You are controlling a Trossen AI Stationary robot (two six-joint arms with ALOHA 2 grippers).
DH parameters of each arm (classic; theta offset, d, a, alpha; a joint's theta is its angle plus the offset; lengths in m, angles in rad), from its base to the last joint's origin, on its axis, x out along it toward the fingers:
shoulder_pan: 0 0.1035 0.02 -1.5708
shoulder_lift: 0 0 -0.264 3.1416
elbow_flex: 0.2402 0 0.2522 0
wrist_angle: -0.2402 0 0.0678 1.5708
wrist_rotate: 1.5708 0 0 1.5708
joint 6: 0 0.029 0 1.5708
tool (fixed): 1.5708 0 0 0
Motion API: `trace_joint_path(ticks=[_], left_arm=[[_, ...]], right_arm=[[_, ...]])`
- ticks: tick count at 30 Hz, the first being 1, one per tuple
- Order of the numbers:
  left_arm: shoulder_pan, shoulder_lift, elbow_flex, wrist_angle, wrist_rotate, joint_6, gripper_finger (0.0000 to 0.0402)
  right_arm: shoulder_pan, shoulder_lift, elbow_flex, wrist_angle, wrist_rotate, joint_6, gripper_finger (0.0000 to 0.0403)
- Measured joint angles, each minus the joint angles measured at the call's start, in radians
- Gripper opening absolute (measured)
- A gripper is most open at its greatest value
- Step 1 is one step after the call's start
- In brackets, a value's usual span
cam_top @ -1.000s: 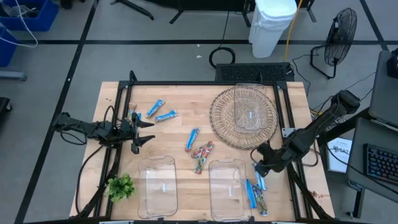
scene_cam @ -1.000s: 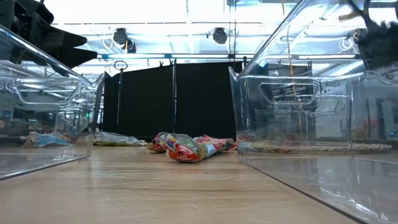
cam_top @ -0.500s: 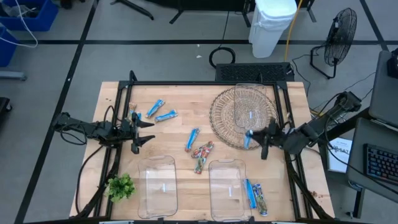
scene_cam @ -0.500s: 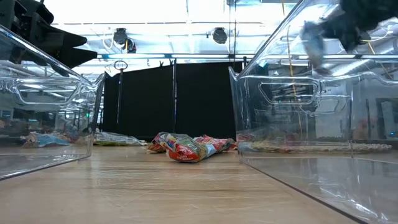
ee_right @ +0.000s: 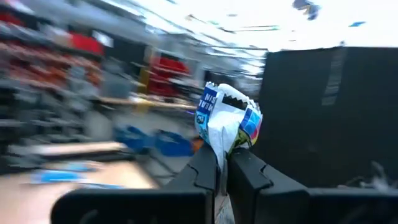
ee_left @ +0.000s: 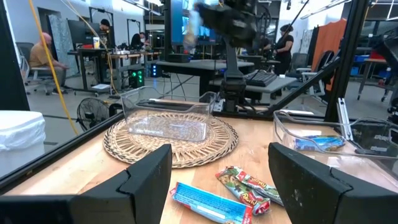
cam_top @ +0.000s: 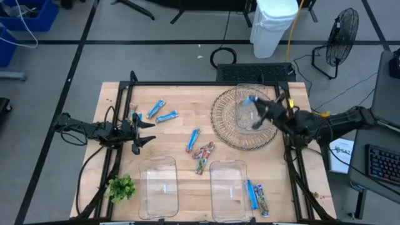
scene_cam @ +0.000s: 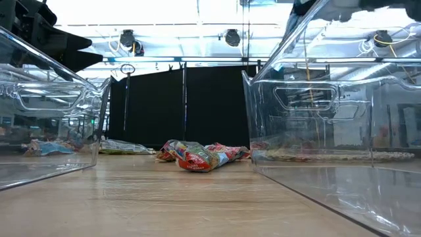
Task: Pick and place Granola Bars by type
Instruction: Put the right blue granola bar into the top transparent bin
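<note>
My right gripper [ee_right: 219, 163] is clamped narrow on a blue granola bar [ee_right: 225, 121]. Its crinkled white-and-blue wrapper end sticks up from between my two dark fingers [ee_right: 200, 168]. From above, that gripper [cam_top: 256, 106] hangs over the round wicker mat [cam_top: 224, 128], above the clear tub [cam_top: 252, 116] standing on it, with the bar's blue tip [cam_top: 251, 99] showing at the tub's far edge. The room behind the bar is smeared in my wrist view, but I can still make out shelves and blue bins there.

My left gripper [cam_top: 142, 132] waits at the table's left edge, its fingers spread wide, clear of everything.

On the wooden table [cam_top: 181, 100], two clear plastic bins [cam_top: 158, 187] sit along the near edge, with a green sprig [cam_top: 121, 186] to their left. Two more bars [cam_top: 257, 197] lie just right of the right bin. Further in, a multicoloured bar cluster [cam_top: 202, 154] rests beside a single blue bar [cam_top: 194, 139]. Two blue bars [cam_top: 162, 112] lie near the far left corner. In the low view, glossy bin walls, the multicoloured wrappers [scene_cam: 197, 155] and my left gripper's dark fingers are plain; my right arm is cut off at the top.
</note>
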Motion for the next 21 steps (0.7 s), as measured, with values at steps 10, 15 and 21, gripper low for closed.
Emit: trace_joint_path(ticks=[10,15,21], left_arm=[[0.0,0.0,0.0,0.0,0.0,0.0,0.0267],[0.0,0.0,0.0,0.0,0.0,0.0,0.0267],[0.0,0.0,0.0,0.0,0.0,0.0,0.0267]], right_arm=[[-0.335,0.193,0.428,-0.83,-0.02,0.174,0.0007],[-0.523,0.297,0.476,-1.079,-0.333,0.346,0.0007],[-0.718,0.403,0.476,-1.247,-0.578,0.412,0.0006]])
